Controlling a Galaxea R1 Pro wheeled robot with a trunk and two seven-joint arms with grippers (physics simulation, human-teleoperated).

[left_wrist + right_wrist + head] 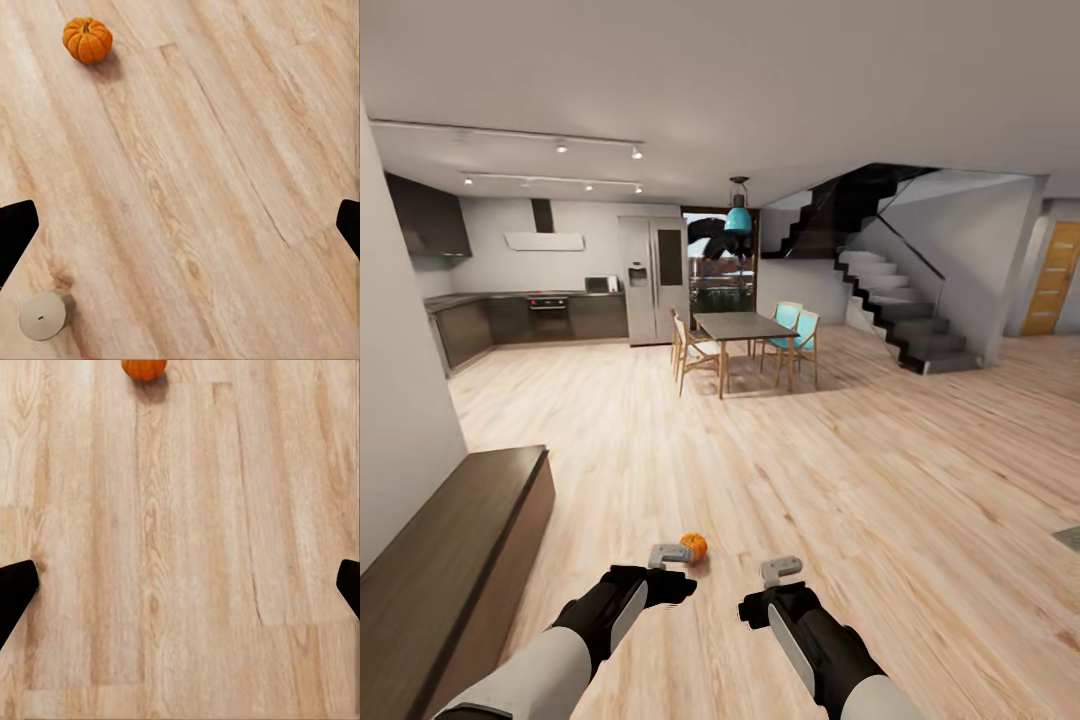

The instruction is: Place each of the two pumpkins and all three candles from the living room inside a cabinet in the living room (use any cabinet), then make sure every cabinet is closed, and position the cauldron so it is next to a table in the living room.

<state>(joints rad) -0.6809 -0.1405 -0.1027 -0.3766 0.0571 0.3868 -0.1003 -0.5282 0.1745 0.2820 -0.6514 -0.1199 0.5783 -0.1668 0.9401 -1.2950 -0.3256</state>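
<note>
You are looking across the light wood plank floor (pixel 780 470) with both arms hanging low in front of you; the small ribbed orange pumpkin (pixel 693 546) is sitting on the boards just beyond your left gripper (pixel 668 556), and the long low dark brown wood cabinet (pixel 455 560) is running along the wall at your left, its fronts looking closed from here. In the left wrist view a short stubby beige candle (pixel 43 315) is standing upright near one dark fingertip (pixel 15 229), well apart from the pumpkin; both sets of fingers are standing wide apart with nothing between them, the right gripper (pixel 781 570) included.

You are probably lining up for a pick; the risks are sitting close together. The pumpkin is round and the candle is standing on its flat end, so a finger nudging either one off-centre is likely sending it rolling or toppling across the smooth boards; closing on the pumpkin's ribs rather than across its middle may be squeezing it out. Your left arm is working near the cabinet's end, so a wide swing is risking a knock against the wood.
</note>
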